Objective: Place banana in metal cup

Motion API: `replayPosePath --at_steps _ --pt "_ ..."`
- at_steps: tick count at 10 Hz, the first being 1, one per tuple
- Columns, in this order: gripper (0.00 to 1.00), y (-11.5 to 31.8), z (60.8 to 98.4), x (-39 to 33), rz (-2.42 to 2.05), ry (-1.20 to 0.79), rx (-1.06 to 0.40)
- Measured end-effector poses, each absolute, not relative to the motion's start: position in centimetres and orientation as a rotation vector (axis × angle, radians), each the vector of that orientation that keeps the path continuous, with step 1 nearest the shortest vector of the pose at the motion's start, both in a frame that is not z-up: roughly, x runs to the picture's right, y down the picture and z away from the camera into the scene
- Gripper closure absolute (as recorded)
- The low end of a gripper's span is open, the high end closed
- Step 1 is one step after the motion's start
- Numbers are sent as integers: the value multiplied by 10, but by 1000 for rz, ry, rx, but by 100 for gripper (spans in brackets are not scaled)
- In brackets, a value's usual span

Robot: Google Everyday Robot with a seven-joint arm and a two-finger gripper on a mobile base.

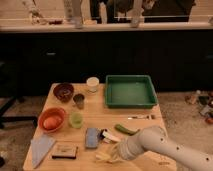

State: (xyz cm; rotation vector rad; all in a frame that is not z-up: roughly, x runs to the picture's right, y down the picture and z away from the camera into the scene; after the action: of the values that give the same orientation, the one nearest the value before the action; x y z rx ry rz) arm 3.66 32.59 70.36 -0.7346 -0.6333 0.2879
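Gripper (114,151) at the wooden table's (102,120) front edge, fingers closed on the pale curved banana (103,156); dull grey metal cup (79,100) well apart.

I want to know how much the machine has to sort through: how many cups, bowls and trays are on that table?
Cups: 3 (white cup, metal cup, light-green cup)
Bowls: 2 (dark brown bowl, orange bowl)
Trays: 1 (green tray)
Total: 6
The gripper is shut on the banana at the table's front edge.
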Motion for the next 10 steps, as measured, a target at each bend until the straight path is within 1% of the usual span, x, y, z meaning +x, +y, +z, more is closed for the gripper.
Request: replayPosePath --at_steps 2,5,10 --pt "100 310 687 56 284 -638 -714" --pt "100 299 679 61 280 -639 -698" --pt "100 262 652 25 251 -654 -657"
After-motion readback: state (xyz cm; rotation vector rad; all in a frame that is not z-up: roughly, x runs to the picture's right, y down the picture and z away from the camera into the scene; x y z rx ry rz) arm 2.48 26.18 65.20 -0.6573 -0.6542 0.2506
